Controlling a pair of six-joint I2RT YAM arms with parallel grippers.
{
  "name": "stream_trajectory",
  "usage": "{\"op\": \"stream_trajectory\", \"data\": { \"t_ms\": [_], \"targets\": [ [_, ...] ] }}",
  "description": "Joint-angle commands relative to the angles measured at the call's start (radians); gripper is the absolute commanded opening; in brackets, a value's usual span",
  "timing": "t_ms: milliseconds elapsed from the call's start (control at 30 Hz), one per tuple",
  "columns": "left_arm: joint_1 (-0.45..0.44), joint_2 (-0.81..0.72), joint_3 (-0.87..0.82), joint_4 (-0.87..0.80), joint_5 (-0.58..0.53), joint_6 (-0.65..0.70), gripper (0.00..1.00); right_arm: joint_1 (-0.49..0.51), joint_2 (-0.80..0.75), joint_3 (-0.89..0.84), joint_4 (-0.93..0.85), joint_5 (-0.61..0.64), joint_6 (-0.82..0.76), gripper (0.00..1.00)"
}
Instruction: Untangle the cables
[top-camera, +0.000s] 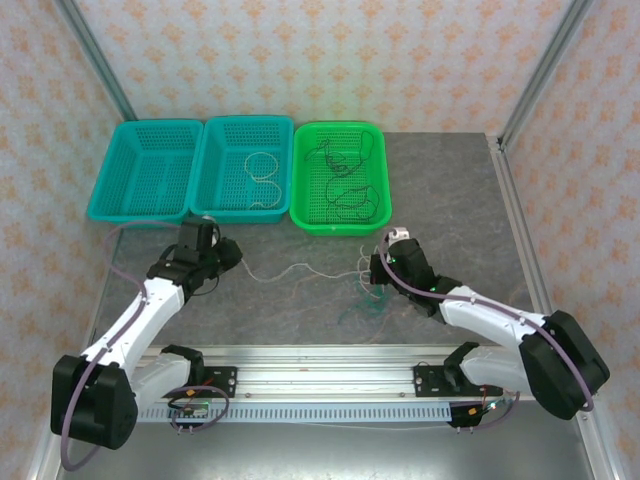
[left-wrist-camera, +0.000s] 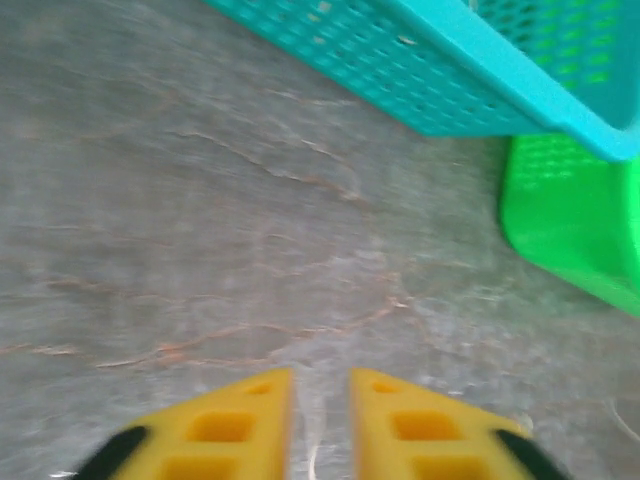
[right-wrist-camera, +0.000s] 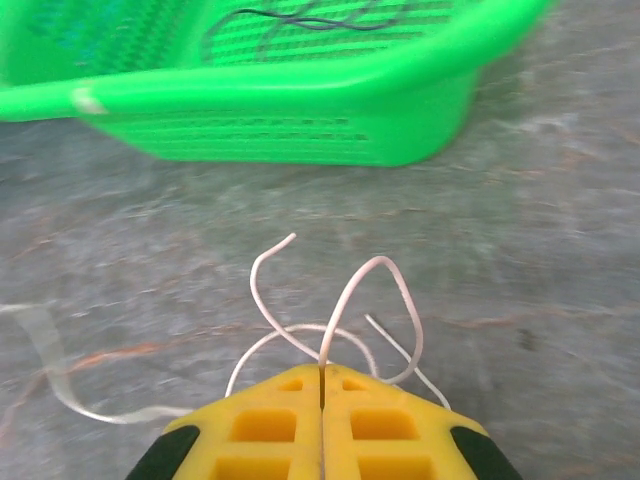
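Two teal baskets (top-camera: 135, 215) (top-camera: 240, 217) and one green basket (top-camera: 340, 228) are sitting upper left; two grippers (left-wrist-camera: 320, 376) (right-wrist-camera: 322, 370) are hanging lower down.

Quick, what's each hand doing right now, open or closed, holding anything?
Left hand: slightly open.
Right hand: closed on the white cable.

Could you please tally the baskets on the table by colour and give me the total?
Teal baskets: 2, the left teal basket and the middle teal basket
Green baskets: 1, the green basket
Total: 3
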Motion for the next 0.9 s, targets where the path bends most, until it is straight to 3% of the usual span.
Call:
{"op": "stream_trajectory", "data": {
  "t_ms": [0,200,367,467,633,867],
  "targets": [
    [-0.084,0.019,0.002,0.132,0.128,0.100,0.32,0.001,0.018,0.001,0.106,-0.153,-0.057,0.00],
    [-0.279,0.023,0.012,0.108,0.037,0.234,0.51,0.001,0.019,0.024,0.076,-0.136,-0.128,0.00],
    [-0.424,0.088,0.093,0.065,-0.006,0.391,0.57,-0.012,0.019,0.035,0.073,-0.200,-0.142,0.00],
    [-0.479,0.196,0.153,0.054,-0.055,0.400,0.58,-0.014,0.043,0.038,0.076,-0.221,-0.132,0.00],
    [-0.507,0.426,0.267,0.045,-0.164,0.369,0.58,-0.015,0.036,0.029,0.082,-0.225,-0.111,0.00],
    [-0.506,0.651,0.329,0.164,-0.076,0.339,0.56,-0.014,0.031,0.029,0.059,-0.208,-0.087,0.00]
  ]
}}
